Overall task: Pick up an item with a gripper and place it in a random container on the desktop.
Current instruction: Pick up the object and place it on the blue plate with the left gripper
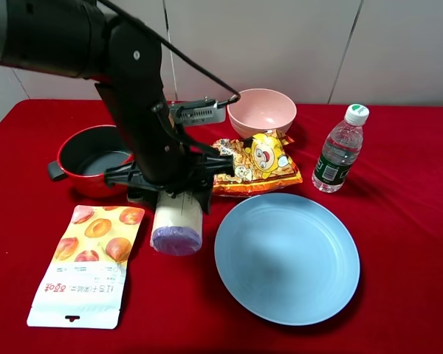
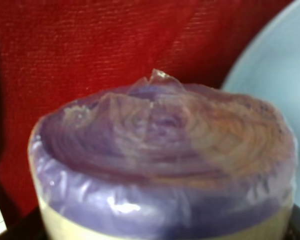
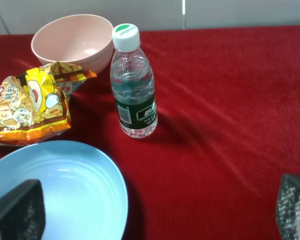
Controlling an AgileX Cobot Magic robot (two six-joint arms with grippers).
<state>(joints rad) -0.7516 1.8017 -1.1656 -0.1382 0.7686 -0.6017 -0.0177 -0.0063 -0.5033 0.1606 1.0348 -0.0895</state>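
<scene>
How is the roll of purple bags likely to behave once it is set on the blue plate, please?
Being cylindrical, the roll of purple bags may roll across the smooth, shallow blue plate if laid sideways. Its glossy film wrap looks slippery, so it could slide in the left end effector. Wound thin plastic is probably light.

The left arm (image 1: 133,81) is built from bulky links: a glossy dark grey cylindrical upper link and flat-sided matt black links below it. One small silver screw (image 1: 136,54) is set in the flat link. A thin black cable (image 1: 207,74) leads to a grey slotted module (image 1: 198,113). The left gripper (image 1: 179,195) is black with a wide crossbar. The right gripper (image 3: 155,212) has dark fingertips (image 3: 16,212) with a fine mesh texture.
</scene>
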